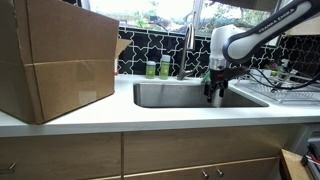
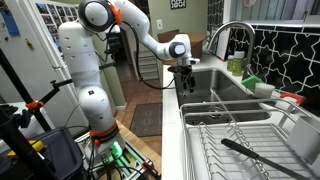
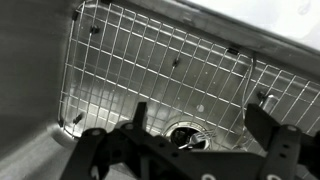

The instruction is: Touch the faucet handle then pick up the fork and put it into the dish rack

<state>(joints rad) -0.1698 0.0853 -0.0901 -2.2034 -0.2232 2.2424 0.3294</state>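
Note:
The fork (image 3: pixel 193 140) lies on the wire grid at the bottom of the steel sink, right by the drain (image 3: pixel 183 133), seen in the wrist view. My gripper (image 3: pixel 200 122) is open and empty, its two fingers hanging above the fork on either side of it. In both exterior views the gripper (image 1: pixel 215 95) (image 2: pixel 187 88) hangs low over the sink basin (image 1: pixel 165 96). The tall chrome faucet (image 1: pixel 188 48) (image 2: pixel 229 33) stands behind the sink; its handle is too small to make out. The wire dish rack (image 1: pixel 293 93) (image 2: pixel 235 135) stands on the counter beside the sink.
A large cardboard box (image 1: pixel 55 60) fills the counter on one side of the sink. Two green bottles (image 1: pixel 158 68) stand at the back by the faucet. A black utensil (image 2: pixel 250 153) lies in the dish rack. A wire grid (image 3: pixel 150 60) covers the sink floor.

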